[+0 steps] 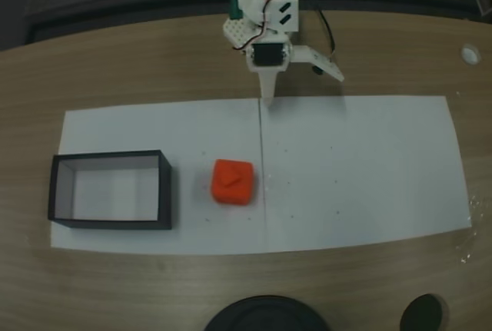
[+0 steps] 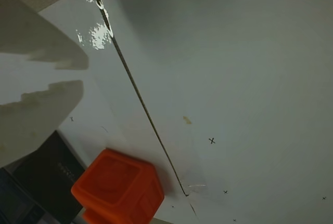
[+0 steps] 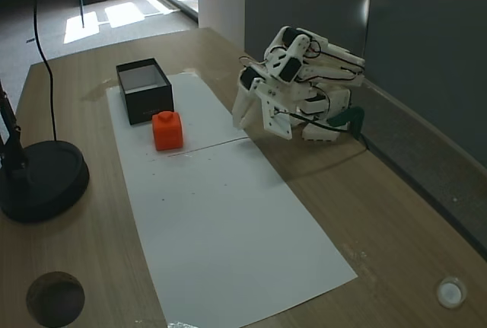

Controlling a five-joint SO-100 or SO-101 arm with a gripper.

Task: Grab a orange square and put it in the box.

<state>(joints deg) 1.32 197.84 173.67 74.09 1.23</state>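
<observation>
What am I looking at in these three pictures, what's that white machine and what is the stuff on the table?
The white machine is a small robot arm folded up at the back edge of a wooden table. At its end is a two-finger claw, open and holding nothing.

One fixed view looks straight down on the table; another looks from a corner, at an angle. The wrist view comes from a camera riding on the arm, so the pale shapes at its left edge are the claw's fingers seen close up.

On the table lies a large white sheet of paper. On it sit a small bright orange block with a bump on top and a shallow black-walled box with a white inside, standing apart from each other. A round black base stands on the bare wood.
</observation>
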